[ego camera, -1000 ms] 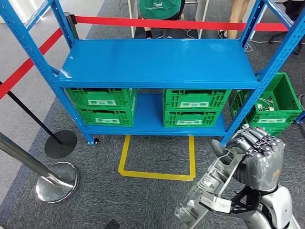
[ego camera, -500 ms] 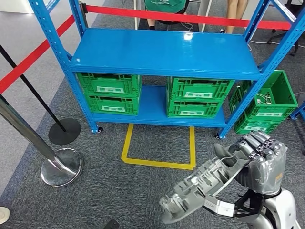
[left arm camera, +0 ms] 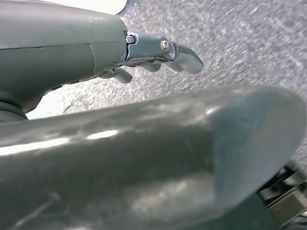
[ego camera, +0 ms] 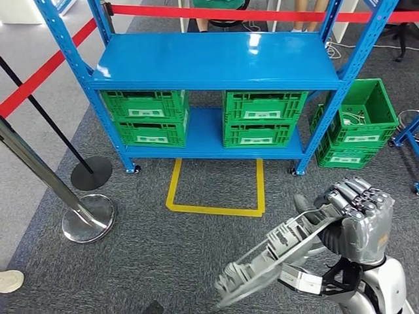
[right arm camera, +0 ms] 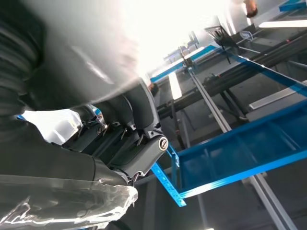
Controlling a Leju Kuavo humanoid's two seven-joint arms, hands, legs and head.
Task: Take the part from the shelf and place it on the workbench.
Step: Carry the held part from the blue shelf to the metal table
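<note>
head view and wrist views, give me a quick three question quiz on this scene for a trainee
1. True or false: the right hand holds a long grey part.
2. How many green crates sit on the lower level of the blue shelf?
   A. one
   B. two
   C. four
3. Fill in: the yellow tape outline on the carpet lies in front of the ____.

Key:
1. True. The part sticks out from the hand, towards the robot's left.
2. C. Two crates on the left, two on the right. Two more crates stand on the floor beside the shelf.
3. Shelf.
</note>
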